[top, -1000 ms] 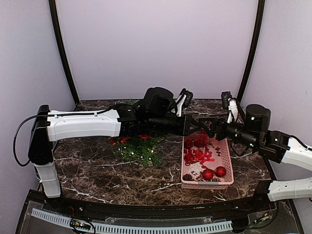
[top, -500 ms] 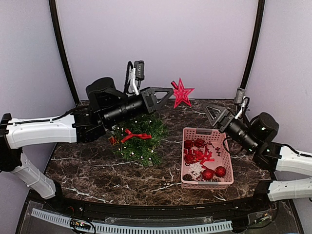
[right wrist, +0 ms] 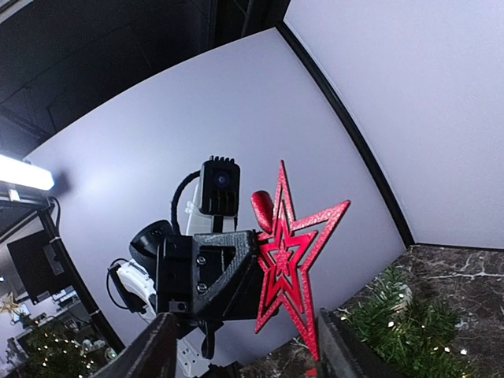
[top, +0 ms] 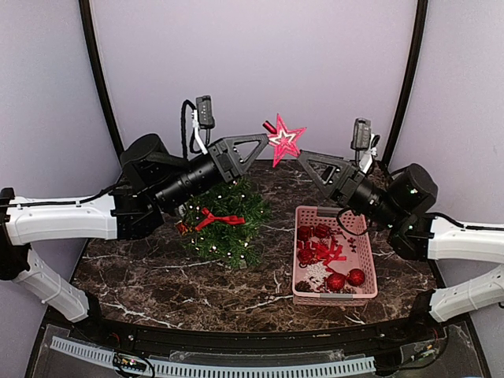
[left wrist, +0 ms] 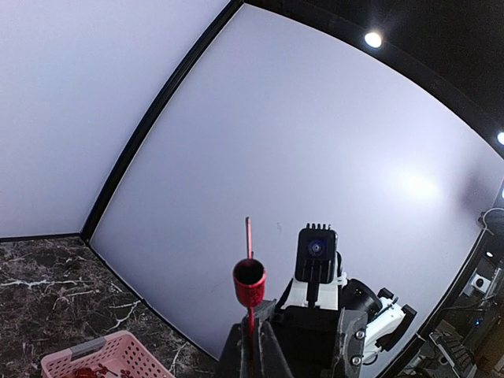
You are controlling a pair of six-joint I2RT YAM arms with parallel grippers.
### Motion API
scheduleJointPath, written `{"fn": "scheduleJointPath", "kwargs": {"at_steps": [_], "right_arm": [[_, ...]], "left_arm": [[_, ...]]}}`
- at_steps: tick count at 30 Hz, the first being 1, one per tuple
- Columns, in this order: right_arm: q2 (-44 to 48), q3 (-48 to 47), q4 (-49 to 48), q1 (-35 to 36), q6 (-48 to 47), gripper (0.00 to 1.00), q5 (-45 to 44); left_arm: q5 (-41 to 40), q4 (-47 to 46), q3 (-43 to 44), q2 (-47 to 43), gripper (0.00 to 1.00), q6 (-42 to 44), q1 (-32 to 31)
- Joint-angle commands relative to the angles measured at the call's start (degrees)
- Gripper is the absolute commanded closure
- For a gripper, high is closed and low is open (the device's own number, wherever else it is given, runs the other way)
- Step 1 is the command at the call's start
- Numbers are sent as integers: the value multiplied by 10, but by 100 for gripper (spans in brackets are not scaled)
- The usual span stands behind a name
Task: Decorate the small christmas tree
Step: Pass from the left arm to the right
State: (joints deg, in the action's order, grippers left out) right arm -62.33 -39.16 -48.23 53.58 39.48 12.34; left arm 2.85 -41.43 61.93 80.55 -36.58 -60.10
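A red glitter star (top: 283,140) hangs in the air above the table, my left gripper (top: 266,143) shut on its edge. In the left wrist view the star (left wrist: 250,282) shows edge-on, its round socket above my left gripper (left wrist: 253,329). My right gripper (top: 302,157) is open, its tips just right of the star. In the right wrist view the star (right wrist: 298,260) stands between and beyond my right gripper's (right wrist: 248,346) spread fingers (right wrist: 344,346). The small christmas tree (top: 230,223) lies below with white lights and a red bow (top: 220,218); its branches (right wrist: 409,327) show at the lower right.
A pink basket (top: 365,253) with red balls and ornaments stands right of the tree on the dark marble table (top: 157,272); its corner (left wrist: 79,360) shows in the left wrist view. A purple backdrop wall rises close behind both arms.
My left arm has drawn back from the basket side and lifted the star above the tree. My right gripper rose from over the basket and came up beside the star.
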Motion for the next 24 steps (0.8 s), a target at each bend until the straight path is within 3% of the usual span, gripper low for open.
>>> {"fn": "scheduleJointPath", "kwargs": {"at_steps": [1, 3, 9, 16, 20, 24], "right_arm": [[-15, -26, -44, 11, 2, 49, -1], [-20, -24, -53, 12, 8, 59, -12], [-30, -26, -69, 15, 14, 77, -26], [-43, -34, -84, 17, 15, 84, -31], [-46, -36, -93, 17, 15, 100, -36], [-40, -29, -87, 17, 12, 100, -56]], "left_arm": [[14, -37, -6, -26, 100, -5, 1], [18, -39, -7, -27, 100, -7, 1], [27, -43, -8, -28, 100, -14, 1], [32, -47, -14, -29, 100, -22, 1], [36, -49, -17, -29, 100, -25, 1], [47, -35, -17, -32, 97, -24, 3]]}}
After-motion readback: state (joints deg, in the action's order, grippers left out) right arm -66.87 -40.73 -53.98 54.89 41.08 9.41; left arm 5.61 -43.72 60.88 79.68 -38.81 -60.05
